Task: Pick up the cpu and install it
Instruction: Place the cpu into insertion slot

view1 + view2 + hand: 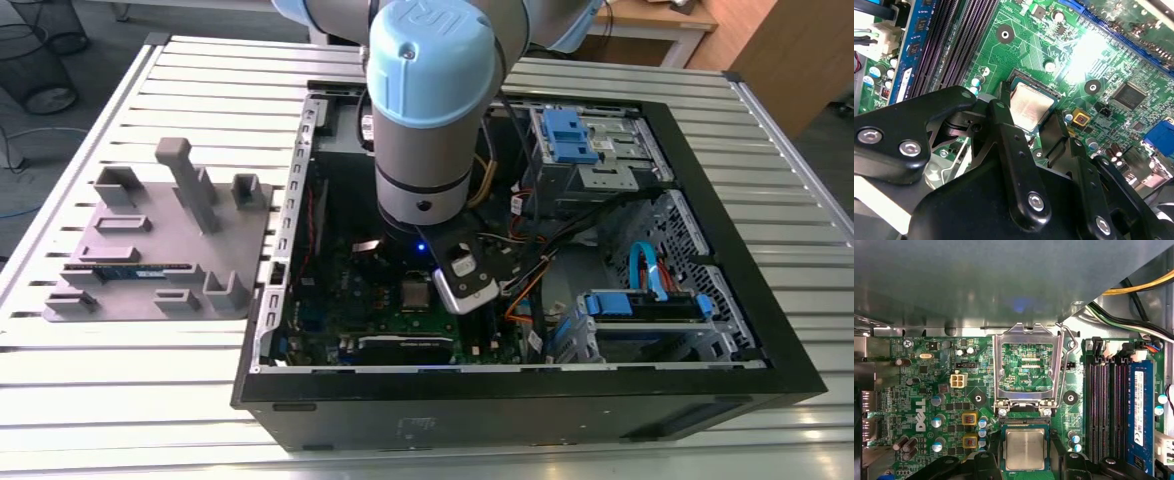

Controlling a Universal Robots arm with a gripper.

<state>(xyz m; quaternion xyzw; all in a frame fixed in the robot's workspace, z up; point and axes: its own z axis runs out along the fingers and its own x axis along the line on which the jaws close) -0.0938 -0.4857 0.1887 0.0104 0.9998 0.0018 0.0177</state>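
One cpu in socket | hand astride | first wrist view: load plate raised

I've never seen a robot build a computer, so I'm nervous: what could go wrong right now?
The cpu lies in its socket with the gripper close around it; a sideways nudge might shift it. The metal clamp frame is flipped open, so nothing holds the chip down. Small capacitors nearby could be bumped.

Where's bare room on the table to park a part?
Bare table slats camera-side of the grey tray, and along the exterior view's right of the case. Crowded: inside the case, gripper over the cpu, cables beside.
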